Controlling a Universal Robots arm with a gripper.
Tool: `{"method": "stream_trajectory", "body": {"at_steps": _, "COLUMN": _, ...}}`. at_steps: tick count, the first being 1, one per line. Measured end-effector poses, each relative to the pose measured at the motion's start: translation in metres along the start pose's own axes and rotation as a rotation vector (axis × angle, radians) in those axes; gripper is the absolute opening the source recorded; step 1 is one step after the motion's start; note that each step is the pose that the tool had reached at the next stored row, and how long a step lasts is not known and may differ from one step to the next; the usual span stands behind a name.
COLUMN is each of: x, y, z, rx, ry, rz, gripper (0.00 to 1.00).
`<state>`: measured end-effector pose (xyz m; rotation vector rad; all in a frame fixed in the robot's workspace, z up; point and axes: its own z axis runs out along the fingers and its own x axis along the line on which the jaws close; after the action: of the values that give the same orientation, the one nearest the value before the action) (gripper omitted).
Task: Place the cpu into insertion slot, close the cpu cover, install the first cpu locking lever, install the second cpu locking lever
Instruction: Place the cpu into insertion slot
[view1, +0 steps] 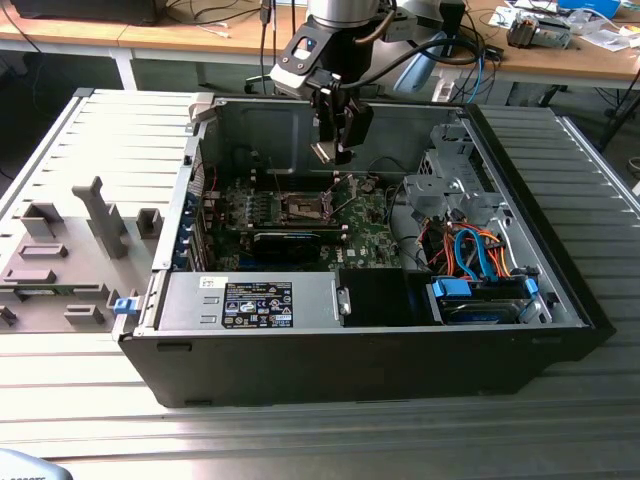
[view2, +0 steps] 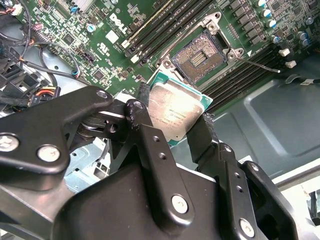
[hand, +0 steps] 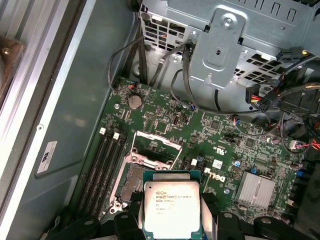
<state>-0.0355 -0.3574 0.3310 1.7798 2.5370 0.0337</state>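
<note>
— Silvery-grey on top, green at the rim: cpu (view2: 175, 110), pinched by two opposite edges between the black fingers (view2: 145, 135) of the gripper (view2: 172, 122).
— Clamped, then, not gaping?
— Clamped on the chip, metal lid turned away from the board.
— And against the insertion slot?
— Held off it, no contact. Insertion slot (view2: 199, 56) just beyond the fingertips, uncovered, pin field bare.
— Around it?
— Green motherboard (hand: 225, 135) below the gripper; dark memory slots (hand: 102, 165) flanking the slot; grey metal drive cage (hand: 225, 45) farther off past the fingertips.
— From outside?
— Seen in the exterior view hanging inside the open black computer case (view1: 350, 370), above the board, touching nothing but the chip.
</note>
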Motion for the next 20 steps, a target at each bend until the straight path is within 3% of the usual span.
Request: {"method": "stream_trajectory", "body": {"at_steps": 20, "x": 0.0000, "y": 0.0000, "z": 0.0001, "rx": 0.0004, "ry": -0.0010, "rz": 0.022, "gripper": 0.54}}
